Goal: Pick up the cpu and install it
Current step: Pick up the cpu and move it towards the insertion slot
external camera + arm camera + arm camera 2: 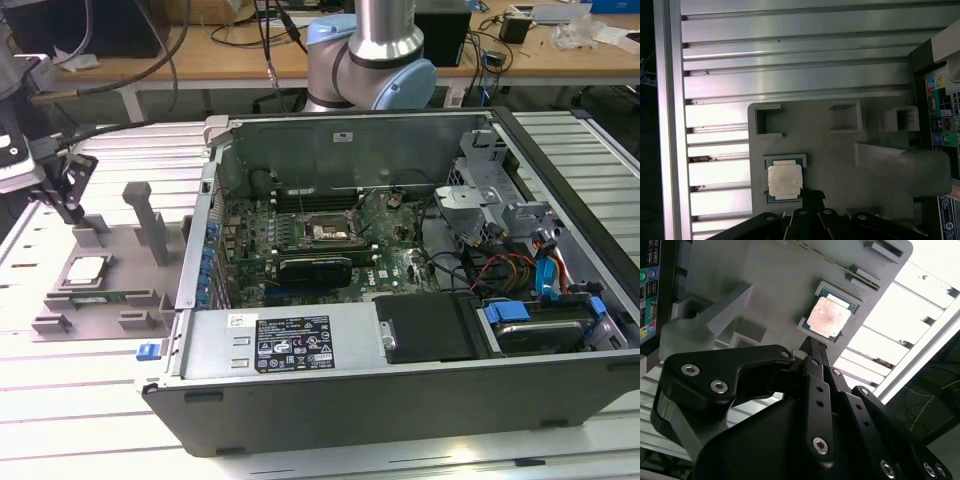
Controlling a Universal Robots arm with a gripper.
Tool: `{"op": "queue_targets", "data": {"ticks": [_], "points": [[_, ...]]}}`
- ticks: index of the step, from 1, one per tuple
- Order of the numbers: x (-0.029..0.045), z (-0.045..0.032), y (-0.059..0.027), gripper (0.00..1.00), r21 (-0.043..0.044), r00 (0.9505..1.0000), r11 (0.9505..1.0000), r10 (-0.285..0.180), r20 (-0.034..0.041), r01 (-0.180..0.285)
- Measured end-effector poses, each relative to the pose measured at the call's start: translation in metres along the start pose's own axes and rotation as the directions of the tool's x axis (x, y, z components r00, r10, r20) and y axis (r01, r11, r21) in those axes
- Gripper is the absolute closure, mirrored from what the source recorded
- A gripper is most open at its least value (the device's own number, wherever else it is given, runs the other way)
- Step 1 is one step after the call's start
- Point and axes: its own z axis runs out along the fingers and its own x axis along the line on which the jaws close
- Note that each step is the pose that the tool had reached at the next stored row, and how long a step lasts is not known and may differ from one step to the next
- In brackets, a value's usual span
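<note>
The cpu (86,268), a small square chip with a pale metal top, lies flat in a recess of the grey holder plate (130,250) on the exterior view's left. Both wrist views show the cpu (829,317) (784,180) just beyond the black fingertips. My gripper (77,213) hangs above the plate, a little behind the chip and apart from it. Its thin fingers (808,341) (813,192) come together at one point with nothing between them. The dark square socket (328,230) sits on the green motherboard (390,245) inside the open computer case.
The open case (400,380) takes up the middle and the exterior view's right, with cables and drive bays inside. Grey posts (150,220) stand up from the holder plate near the chip. A thin green memory stick (108,296) lies along the plate's front. Slatted aluminium table (790,75) lies underneath.
</note>
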Motion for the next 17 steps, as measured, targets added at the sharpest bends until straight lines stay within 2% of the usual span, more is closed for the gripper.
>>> {"op": "queue_targets", "data": {"ticks": [1,10,15,17], "points": [[0.0019,0.0039,-0.0003,0.89,0.0002,1.0000,1.0000,0.000,0.0000,0.000],[0.0115,0.0218,-0.0019,0.89,0.0003,1.0000,1.0000,0.000,0.0000,0.000],[0.0139,0.0328,-0.0035,0.89,0.0004,1.0000,1.0000,0.000,-0.0003,0.000],[0.0142,0.0398,-0.0060,0.89,0.0003,1.0000,1.0000,0.000,-0.0009,0.000]]}}
